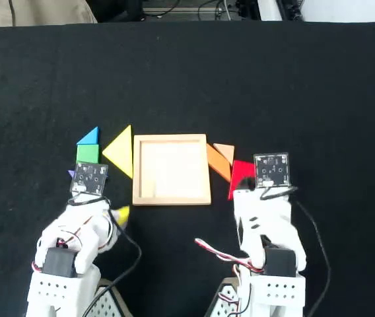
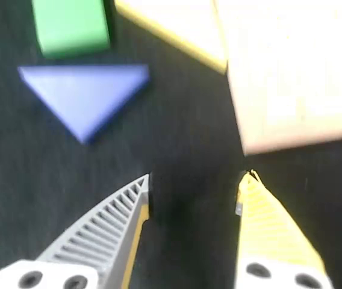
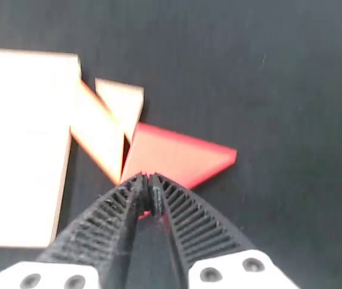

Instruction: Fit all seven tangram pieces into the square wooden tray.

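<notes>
We see the tray (image 1: 171, 200) flat in the middle of the black table (image 1: 187, 79), with all seven pieces lying outside it. On one side a yellow triangle (image 1: 120, 152) sits right against the tray, and past it are a blue triangle (image 1: 90, 137), a green square (image 1: 88, 153) and a purple triangle (image 2: 83, 96). On the other side an orange slanted piece (image 1: 218, 163) leans along the tray edge, with a small pale triangle (image 1: 224, 151) and a red triangle (image 1: 241, 175) next to it. The left gripper (image 2: 198, 180) is spread wide with nothing in it — it sits over bare table near the tray's corner, close to the purple triangle. The right gripper (image 3: 148, 180) has its fingers pressed together, its tip at the edge of the red triangle — we cannot tell if it touches.
</notes>
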Controlling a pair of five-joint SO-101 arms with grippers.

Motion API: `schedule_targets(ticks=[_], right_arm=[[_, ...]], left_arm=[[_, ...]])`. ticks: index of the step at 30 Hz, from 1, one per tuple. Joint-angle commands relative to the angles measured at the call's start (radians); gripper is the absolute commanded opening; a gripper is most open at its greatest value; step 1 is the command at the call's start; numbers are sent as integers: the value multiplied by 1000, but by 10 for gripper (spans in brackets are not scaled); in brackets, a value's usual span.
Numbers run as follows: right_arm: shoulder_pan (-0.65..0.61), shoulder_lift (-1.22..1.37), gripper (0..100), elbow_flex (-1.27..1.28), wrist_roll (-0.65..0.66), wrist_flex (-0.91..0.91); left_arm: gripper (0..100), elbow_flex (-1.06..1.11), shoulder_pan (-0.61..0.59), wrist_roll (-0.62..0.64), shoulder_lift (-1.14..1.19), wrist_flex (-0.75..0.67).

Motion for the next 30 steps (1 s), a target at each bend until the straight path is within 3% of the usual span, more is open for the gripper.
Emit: schedule_targets(ticks=[1,4,9,15,22,30], right_arm=[[0,-61,11,-18,170,-100],[51,-58,12,-64,261,-91],[75,-53,60,-225,276,69],[-43,48,120,-389,336,252],[-52,538,123,-765,367,327],[-52,1208,122,-1187,628,548]], left_arm=[[240,12,-64,-5,-11,-57],[239,7,-134,-5,-11,-140],[239,-19,-282,2,-9,-269],[238,-148,-185,-3,-2,-176],[238,-255,-88,-3,6,-124],[239,-387,-93,0,356,-209]])
